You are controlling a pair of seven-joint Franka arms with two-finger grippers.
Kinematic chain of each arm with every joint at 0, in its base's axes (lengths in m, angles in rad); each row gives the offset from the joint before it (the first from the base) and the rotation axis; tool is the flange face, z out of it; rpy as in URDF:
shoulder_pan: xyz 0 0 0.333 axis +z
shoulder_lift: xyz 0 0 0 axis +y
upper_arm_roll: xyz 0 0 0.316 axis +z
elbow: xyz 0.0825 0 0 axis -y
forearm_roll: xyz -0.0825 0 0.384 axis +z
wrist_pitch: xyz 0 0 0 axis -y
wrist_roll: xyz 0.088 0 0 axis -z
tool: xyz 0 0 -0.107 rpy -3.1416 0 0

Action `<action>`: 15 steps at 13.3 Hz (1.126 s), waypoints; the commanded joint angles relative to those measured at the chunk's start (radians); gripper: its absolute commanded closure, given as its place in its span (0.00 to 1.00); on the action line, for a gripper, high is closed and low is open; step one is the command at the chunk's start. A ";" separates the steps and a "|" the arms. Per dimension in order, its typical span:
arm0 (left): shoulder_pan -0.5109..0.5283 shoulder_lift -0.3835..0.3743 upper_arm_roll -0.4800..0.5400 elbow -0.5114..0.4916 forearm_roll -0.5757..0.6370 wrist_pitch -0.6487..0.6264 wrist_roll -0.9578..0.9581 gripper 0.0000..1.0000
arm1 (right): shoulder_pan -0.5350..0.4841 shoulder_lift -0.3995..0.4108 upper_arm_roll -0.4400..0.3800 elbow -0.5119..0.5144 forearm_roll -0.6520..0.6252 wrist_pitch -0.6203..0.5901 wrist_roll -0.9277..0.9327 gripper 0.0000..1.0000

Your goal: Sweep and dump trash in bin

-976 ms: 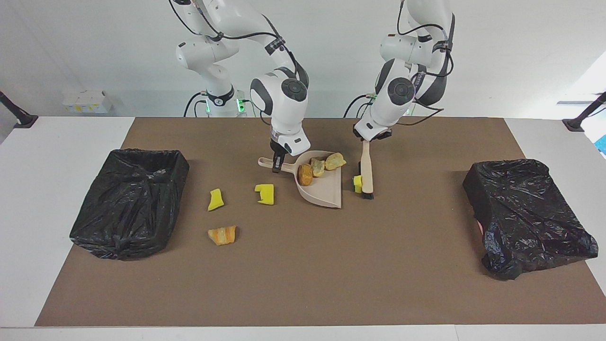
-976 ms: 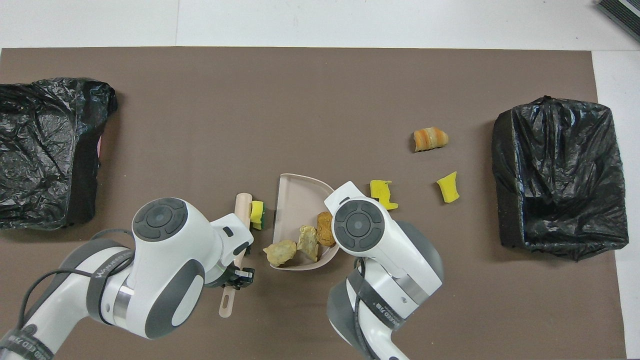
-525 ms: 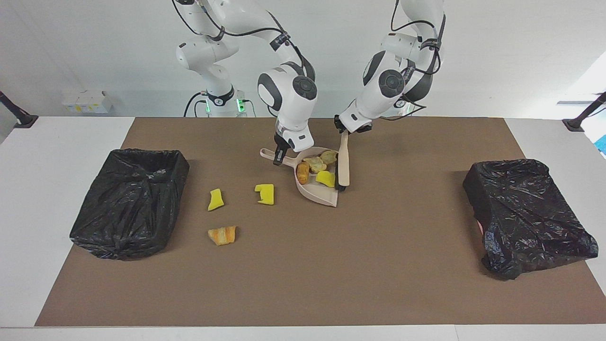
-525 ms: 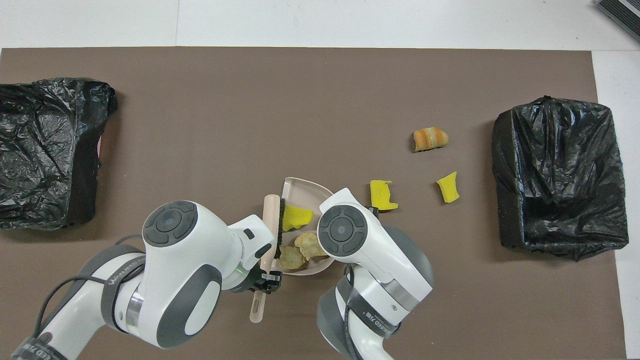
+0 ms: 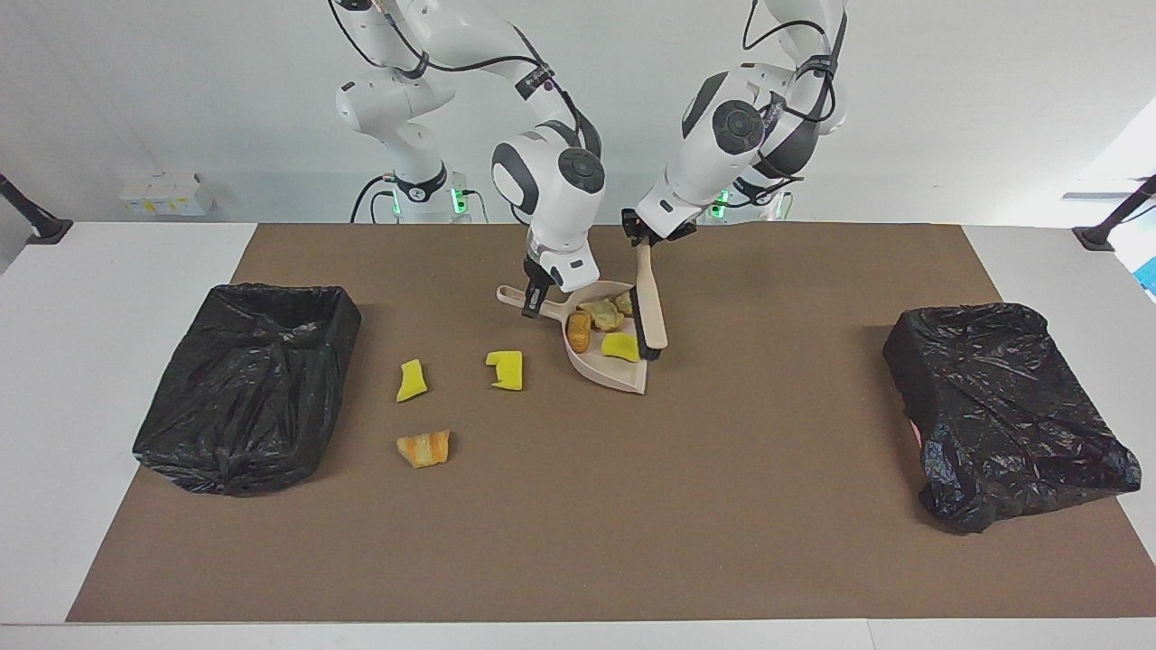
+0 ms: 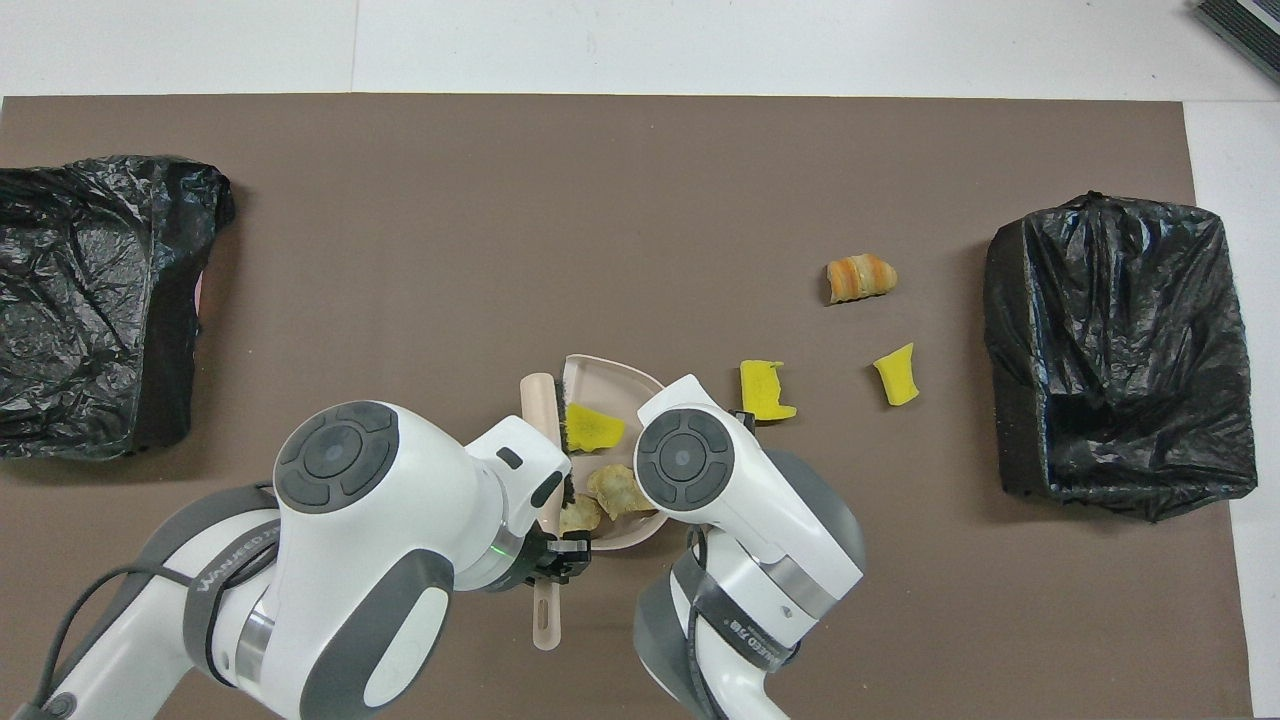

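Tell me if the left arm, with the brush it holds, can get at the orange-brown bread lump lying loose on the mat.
Probably not as things stand. The left gripper is shut on the beige brush, whose bristles rest at the beige dustpan. The dustpan and the right gripper on its handle stand between it and the orange-brown bread lump.

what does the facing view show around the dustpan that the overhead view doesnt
Only the facing view shows the right gripper shut on the dustpan handle and the brown scrap in the pan; the overhead view hides these under the right arm.

Only the overhead view shows the brush's handle end sticking out past the left gripper, toward the robots.

Both show the left gripper shut on the brush, a yellow scrap in the pan beside the bristles, three scraps loose on the mat, and two black bins.
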 commanded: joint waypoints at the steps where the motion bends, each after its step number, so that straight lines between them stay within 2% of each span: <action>1: -0.009 -0.058 -0.006 -0.007 0.061 -0.083 -0.114 1.00 | -0.035 -0.019 0.006 0.009 -0.006 0.004 -0.079 1.00; 4: -0.010 -0.107 -0.037 -0.065 0.081 -0.089 -0.134 1.00 | -0.102 -0.066 0.006 0.012 -0.001 -0.016 -0.217 1.00; 8: -0.009 -0.205 -0.127 -0.187 0.081 -0.057 -0.164 1.00 | -0.191 -0.100 0.006 0.047 0.011 -0.068 -0.387 1.00; 12: -0.044 -0.212 -0.259 -0.299 0.081 0.087 -0.264 1.00 | -0.297 -0.111 0.002 0.154 0.014 -0.198 -0.573 1.00; 15: -0.166 -0.215 -0.261 -0.381 0.077 0.222 -0.338 1.00 | -0.400 -0.111 -0.004 0.222 0.023 -0.229 -0.719 1.00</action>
